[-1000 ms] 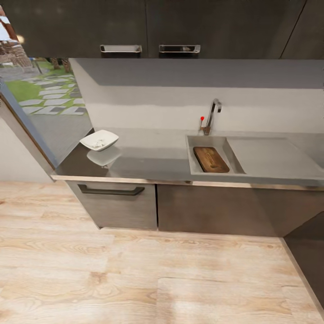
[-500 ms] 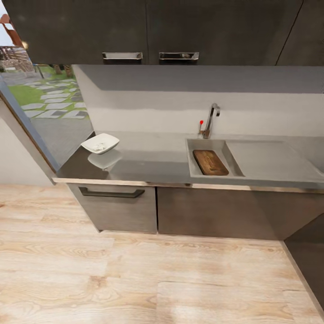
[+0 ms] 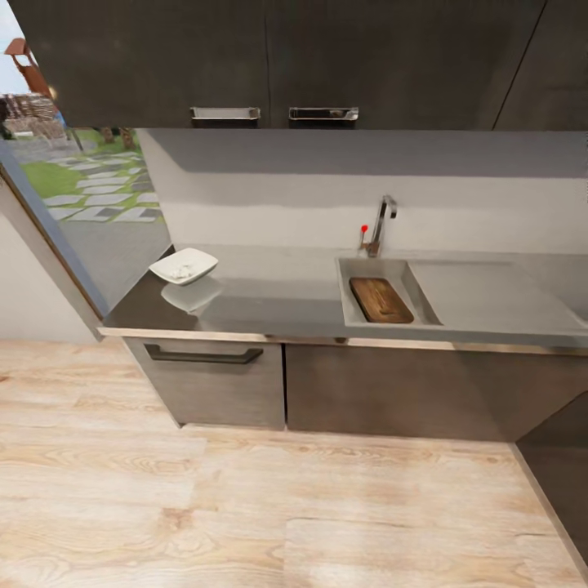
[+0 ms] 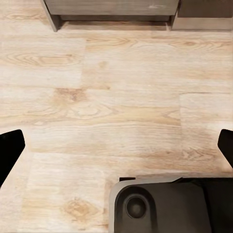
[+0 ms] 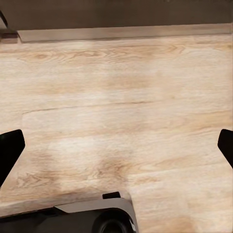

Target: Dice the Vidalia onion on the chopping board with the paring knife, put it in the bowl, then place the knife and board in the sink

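The dark brown chopping board (image 3: 380, 300) lies flat inside the steel sink (image 3: 359, 314), which is set into the glossy dark grey countertop (image 3: 269, 294). At the counter's left end stands the white square bowl (image 3: 184, 265); what is in it is too small to make out. The Vidalia onion and the paring knife are out of view. My left gripper (image 4: 116, 148) hangs open over the wooden floor, its dark fingers (image 4: 9, 150) far apart with nothing between them. Over the floor too, my right gripper (image 5: 116, 148) is open and holds nothing.
A curved chrome tap (image 3: 380, 222) with a red knob stands behind the sink, with the flat drainboard (image 3: 490, 290) to its right. Dark cabinets (image 3: 212, 384) sit under the counter, and wall cupboards (image 3: 269, 57) hang above. Light wooden floor (image 3: 269, 506) stretches between me and the counter. A window (image 3: 73, 171) is at the left.
The whole head view has shifted: the counter sits a little lower and smaller in the picture, so the camera has moved. Board, bowl and sink keep their places on the counter.
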